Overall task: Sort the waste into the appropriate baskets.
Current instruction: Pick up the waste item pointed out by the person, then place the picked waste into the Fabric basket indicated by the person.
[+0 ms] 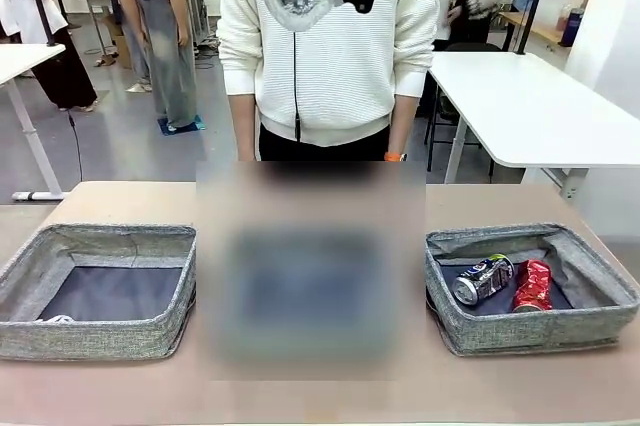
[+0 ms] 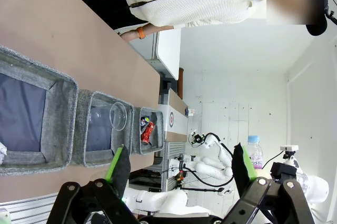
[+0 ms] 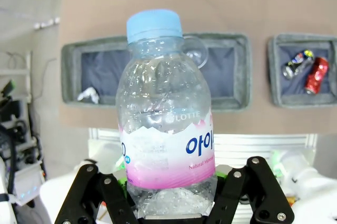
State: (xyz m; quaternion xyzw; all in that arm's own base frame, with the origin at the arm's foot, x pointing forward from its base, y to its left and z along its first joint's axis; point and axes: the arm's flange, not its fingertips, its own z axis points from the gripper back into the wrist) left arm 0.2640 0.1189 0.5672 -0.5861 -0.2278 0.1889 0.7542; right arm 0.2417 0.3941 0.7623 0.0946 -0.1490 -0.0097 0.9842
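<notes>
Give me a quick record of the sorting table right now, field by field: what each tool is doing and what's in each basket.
right tool: shut on the clear bottle, held high above the table
left tool: open, holding nothing
left basket: crumpled white paper in one corner
middle basket: clear plastic cup
right basket: dark blue-silver can and red can, lying side by side
person: standing at the far side of the table
</notes>
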